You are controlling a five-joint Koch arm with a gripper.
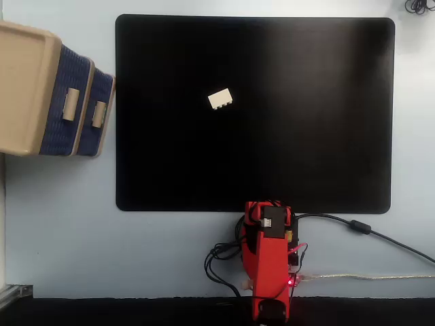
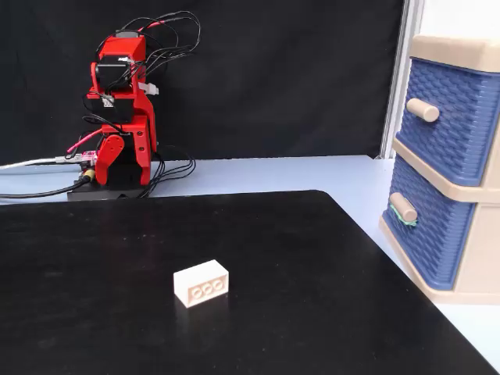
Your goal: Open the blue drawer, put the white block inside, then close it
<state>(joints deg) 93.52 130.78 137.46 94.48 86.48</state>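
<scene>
The white block (image 1: 220,100) (image 2: 201,283) lies alone on the black mat (image 1: 306,136) (image 2: 94,312), with its studs facing sideways. The blue drawer (image 1: 102,87) (image 2: 428,234) is the lower of two navy fronts in a beige cabinet. It is pushed in, and its small handle (image 1: 99,113) (image 2: 403,208) carries a green band. My red arm (image 1: 268,258) is folded over its base, off the mat's edge and far from both. The gripper (image 2: 108,168) hangs down beside the base with nothing in it. Its jaws are part open.
The upper navy drawer (image 1: 62,75) (image 2: 457,117) with the bigger handle is also pushed in. The cabinet stands just off the mat's edge. Cables (image 1: 367,231) (image 2: 31,191) trail from the arm's base across the pale table.
</scene>
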